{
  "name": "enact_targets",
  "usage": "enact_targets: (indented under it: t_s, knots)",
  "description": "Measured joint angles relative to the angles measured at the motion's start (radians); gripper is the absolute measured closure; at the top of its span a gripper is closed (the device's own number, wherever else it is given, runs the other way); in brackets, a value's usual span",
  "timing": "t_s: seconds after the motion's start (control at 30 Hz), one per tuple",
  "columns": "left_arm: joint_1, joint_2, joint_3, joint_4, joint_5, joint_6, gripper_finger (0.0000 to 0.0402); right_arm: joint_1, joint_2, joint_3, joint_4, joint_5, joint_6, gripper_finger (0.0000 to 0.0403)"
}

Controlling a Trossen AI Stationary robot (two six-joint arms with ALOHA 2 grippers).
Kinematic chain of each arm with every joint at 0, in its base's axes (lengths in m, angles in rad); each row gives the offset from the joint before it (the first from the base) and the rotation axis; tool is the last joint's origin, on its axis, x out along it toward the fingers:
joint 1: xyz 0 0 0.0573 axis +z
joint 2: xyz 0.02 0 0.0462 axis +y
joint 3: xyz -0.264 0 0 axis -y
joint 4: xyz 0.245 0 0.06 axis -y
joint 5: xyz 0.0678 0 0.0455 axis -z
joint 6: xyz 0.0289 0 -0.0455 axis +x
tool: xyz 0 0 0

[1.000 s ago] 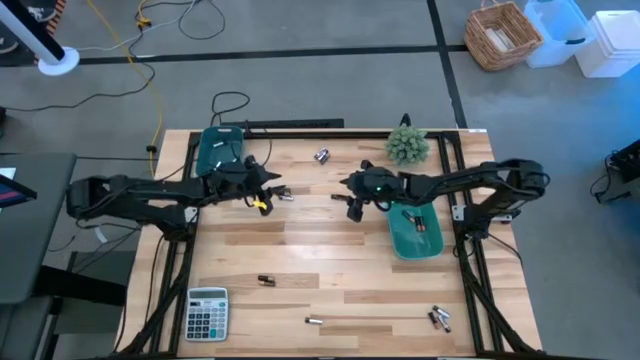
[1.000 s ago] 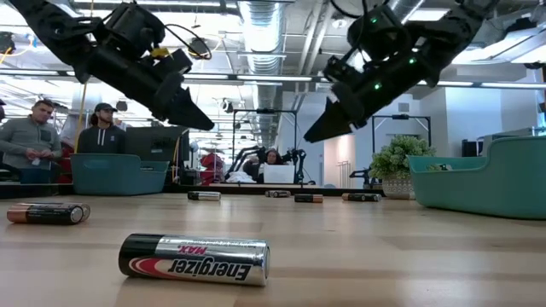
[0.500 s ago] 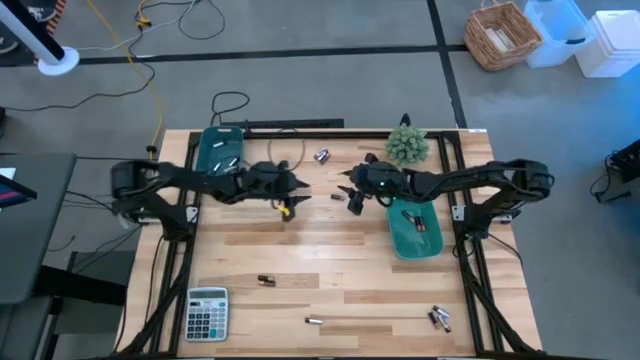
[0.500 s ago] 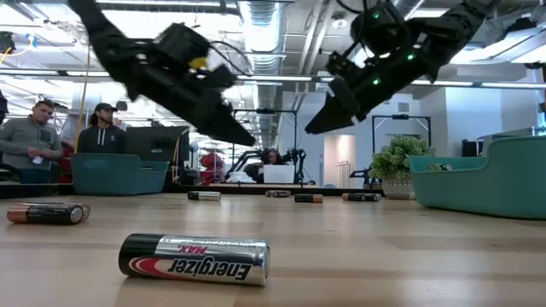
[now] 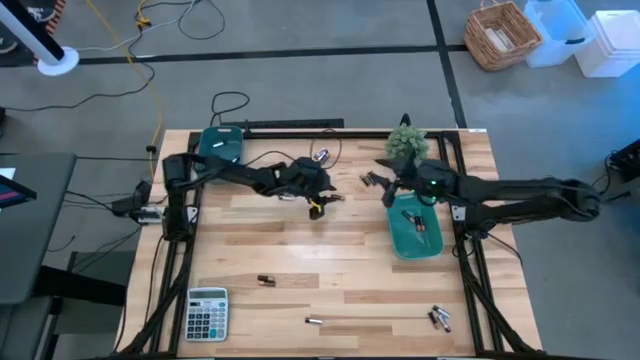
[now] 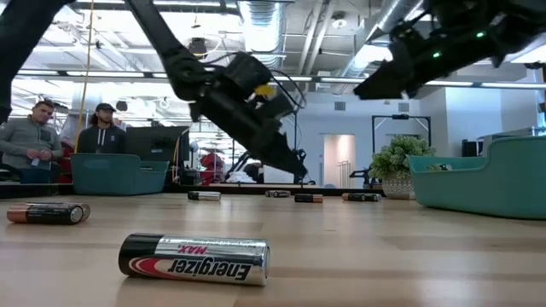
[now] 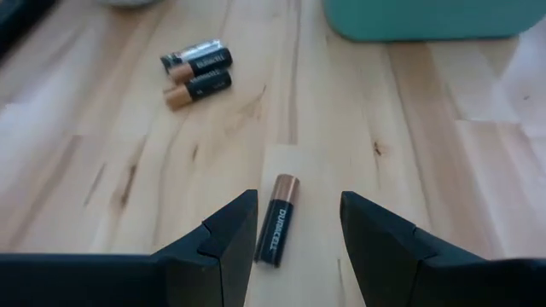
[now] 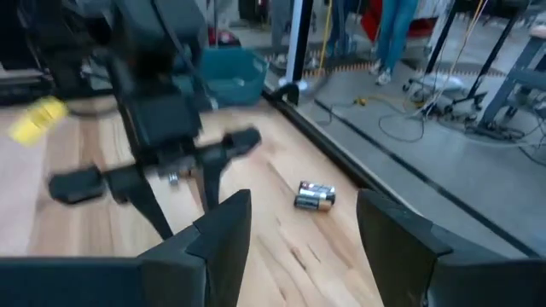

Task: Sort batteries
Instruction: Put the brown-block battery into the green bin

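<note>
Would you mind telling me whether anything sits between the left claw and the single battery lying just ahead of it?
Nothing visible does. The left claw is open, and the battery lies on bare wood between its fingers.

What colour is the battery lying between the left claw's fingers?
Black with a copper end, the battery shows best in the left wrist view.

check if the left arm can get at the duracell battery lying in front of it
Probably yes: the left gripper is open, the Duracell battery lies loose on bare wood between its fingers, and nothing blocks it.

Bare boards (image 5: pixel 300 250) mid-table — calculator (image 5: pixel 207 313) cornered
</note>
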Motion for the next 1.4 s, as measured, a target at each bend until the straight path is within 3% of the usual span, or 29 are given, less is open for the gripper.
enact_targets:
  t_s: [0.17,0.4,0.57,1.2,1.4]
  knots:
    - [0.012,0.084,0.107,-0.102,0.014,-0.003,0.0237,0.000,-0.099,-0.037,-0.004,0.000,-0.002,0.0175]
    - [0.017,0.135,0.202,-0.245,0.016,0.016,0.0237,0.000,-0.125,-0.048,-0.027,0.000,-0.015,0.0175]
    - [0.017,0.136,0.207,-0.291,0.008,0.012,0.0246,0.000,-0.125,-0.048,-0.030,0.000,-0.033,0.0175]
    - [0.017,0.135,0.208,-0.316,-0.031,0.024,0.0357,-0.002,-0.124,-0.048,-0.014,0.000,-0.034,0.0175]
    - [0.017,0.135,0.207,-0.317,-0.031,0.024,0.0358,-0.002,-0.124,-0.048,-0.014,0.000,-0.034,0.0175]
